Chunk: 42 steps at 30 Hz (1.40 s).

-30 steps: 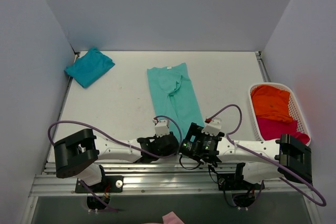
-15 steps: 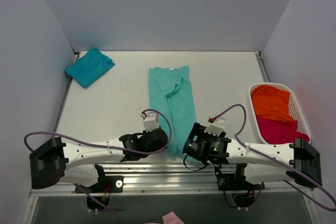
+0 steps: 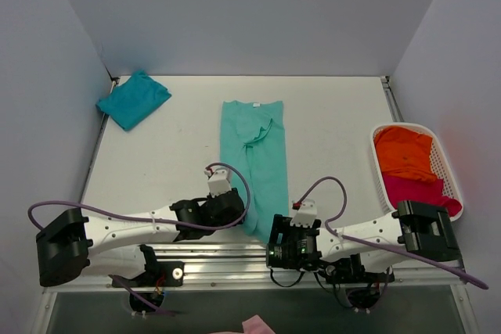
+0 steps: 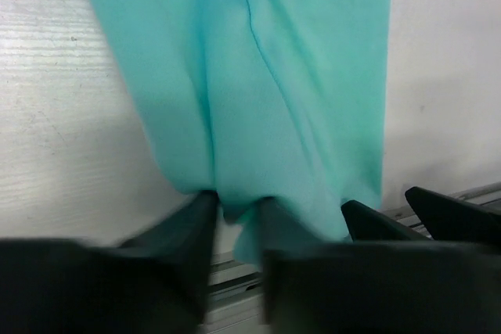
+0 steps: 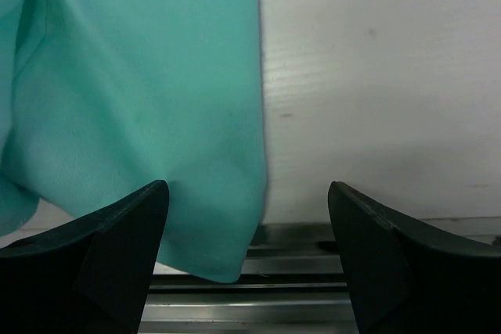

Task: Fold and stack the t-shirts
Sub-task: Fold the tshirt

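left claw – clamped on mint-green t-shirt hem at worktop near edge | right claw – jaws apart, hem corner between them

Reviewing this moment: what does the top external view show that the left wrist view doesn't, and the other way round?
Only top external: the folded teal t-shirt in the far left corner, and the white basket holding an orange t-shirt and a magenta t-shirt. Only left wrist: the left fingers pinching the mint-green t-shirt at its near hem. Shared: that mint-green t-shirt lying on the white table.
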Each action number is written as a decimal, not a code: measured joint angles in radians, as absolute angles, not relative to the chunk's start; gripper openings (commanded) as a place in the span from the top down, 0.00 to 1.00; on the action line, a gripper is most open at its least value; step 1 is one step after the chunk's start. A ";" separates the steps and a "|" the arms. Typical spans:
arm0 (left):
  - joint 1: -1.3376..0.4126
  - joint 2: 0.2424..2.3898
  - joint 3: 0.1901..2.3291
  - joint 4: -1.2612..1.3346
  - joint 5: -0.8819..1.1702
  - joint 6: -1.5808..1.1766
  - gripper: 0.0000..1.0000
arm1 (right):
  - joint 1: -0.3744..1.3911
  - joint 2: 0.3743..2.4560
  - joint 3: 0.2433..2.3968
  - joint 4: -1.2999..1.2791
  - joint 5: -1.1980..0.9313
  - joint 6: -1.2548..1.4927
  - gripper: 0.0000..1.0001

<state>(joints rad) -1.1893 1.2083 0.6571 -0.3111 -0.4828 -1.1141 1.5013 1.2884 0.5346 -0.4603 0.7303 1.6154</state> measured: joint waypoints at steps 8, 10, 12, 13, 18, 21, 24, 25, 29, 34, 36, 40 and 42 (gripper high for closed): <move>-1.189 1.205 0.647 -0.353 -0.447 -1.117 0.21 | 1.560 1.366 0.535 -0.421 0.748 1.690 0.23; -1.190 1.187 0.647 -0.382 -0.444 -1.118 0.20 | 1.559 1.369 0.535 -0.414 0.754 1.697 0.23; -1.192 1.163 0.647 -0.416 -0.441 -1.118 0.20 | 1.560 1.374 0.535 -0.412 0.762 1.703 0.23; -1.196 1.149 0.647 -0.432 -0.442 -1.119 0.20 | 1.560 1.375 0.535 -0.412 0.764 1.706 0.23; -1.222 1.110 0.627 -0.461 -0.437 -1.138 0.22 | 1.559 1.374 0.533 -0.411 0.773 1.721 0.23; -1.252 1.112 0.585 -0.460 -0.443 -1.180 0.23 | 1.560 1.374 0.533 -0.411 0.779 1.729 0.23; -1.328 1.121 0.561 -0.481 -0.472 -1.248 0.23 | 1.560 1.374 0.530 -0.401 0.785 1.730 0.23; -1.355 1.124 0.562 -0.487 -0.483 -1.270 0.23 | 1.559 1.374 0.526 -0.390 0.791 1.728 0.24; -1.424 1.142 0.567 -0.538 -0.525 -1.353 0.23 | 1.559 1.388 0.520 -0.345 0.816 1.710 0.24; -1.479 1.170 0.567 -0.555 -0.570 -1.424 0.24 | 1.560 1.419 0.521 -0.310 0.854 1.677 0.24; -1.501 1.188 0.567 -0.554 -0.584 -1.443 0.24 | 1.560 1.419 0.520 -0.297 0.856 1.663 0.24; -1.552 1.253 0.567 -0.545 -0.618 -1.474 0.24 | 1.560 1.419 0.519 -0.284 0.856 1.641 0.24; -1.570 1.294 0.567 -0.530 -0.629 -1.485 0.24 | 1.564 1.418 0.519 -0.284 0.856 1.641 0.24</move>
